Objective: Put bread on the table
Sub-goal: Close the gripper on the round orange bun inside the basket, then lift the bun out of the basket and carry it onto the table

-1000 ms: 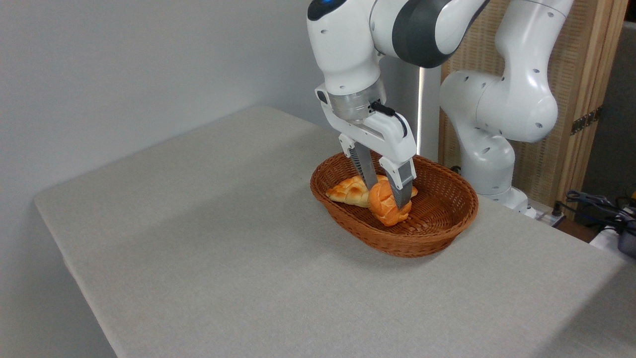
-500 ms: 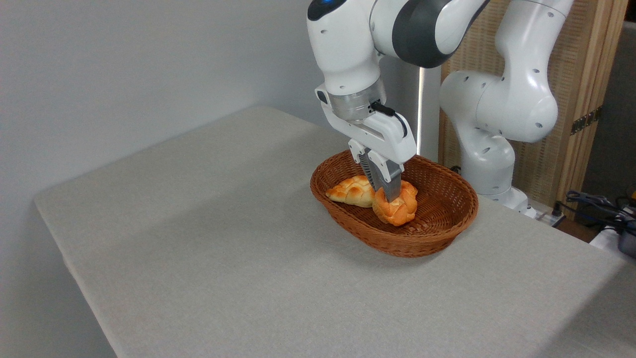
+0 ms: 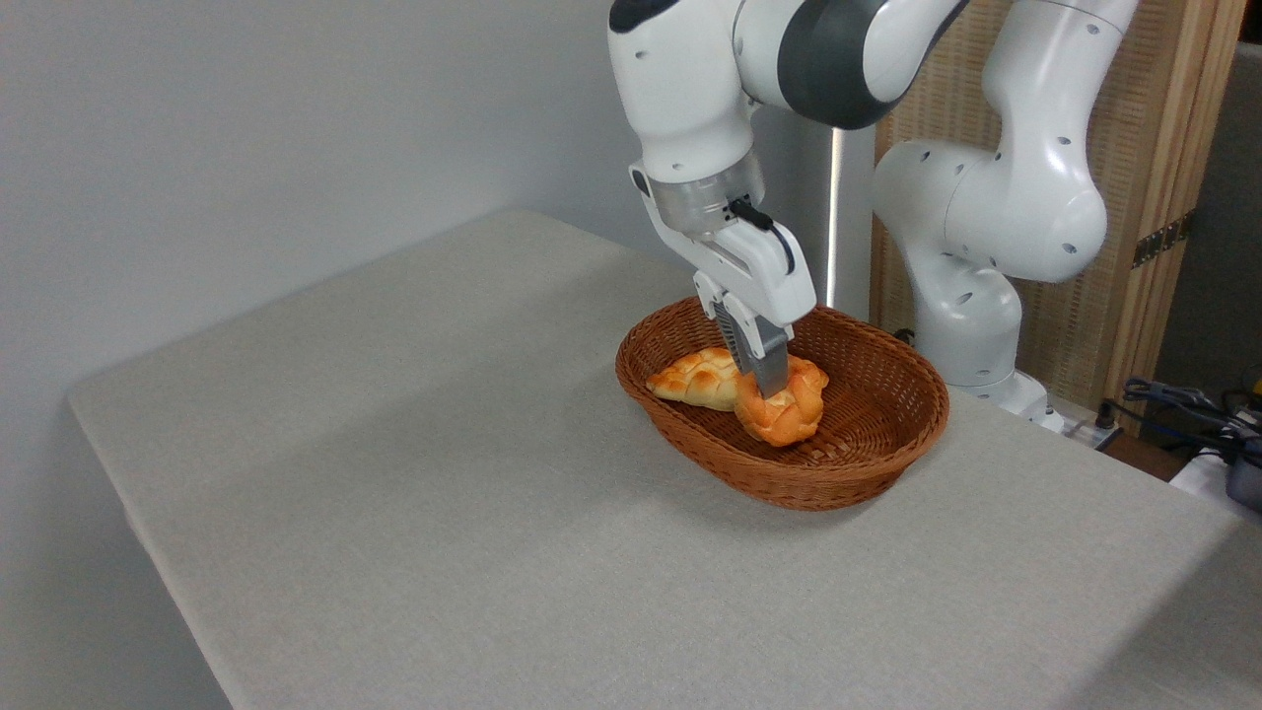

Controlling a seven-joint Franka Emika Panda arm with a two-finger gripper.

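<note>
**Robot arm gripping a bun inside a wicker basket**

The white arm is reaching down into a brown basket (image 3: 868, 449) sitting on the grey table (image 3: 444, 473). Its fingers (image 3: 767, 373) are pinching closed on the round orange bread (image 3: 784, 409), which is sitting inside the basket, touching a paler croissant (image 3: 695, 379) on its left.

Bright, even, diffuse indoor light; focus sharp across the frame, no visible blur. A broad soft shadow bands the tabletop (image 3: 414, 444); glossy highlights on the white arm (image 3: 1025, 207), no harsh glare
</note>
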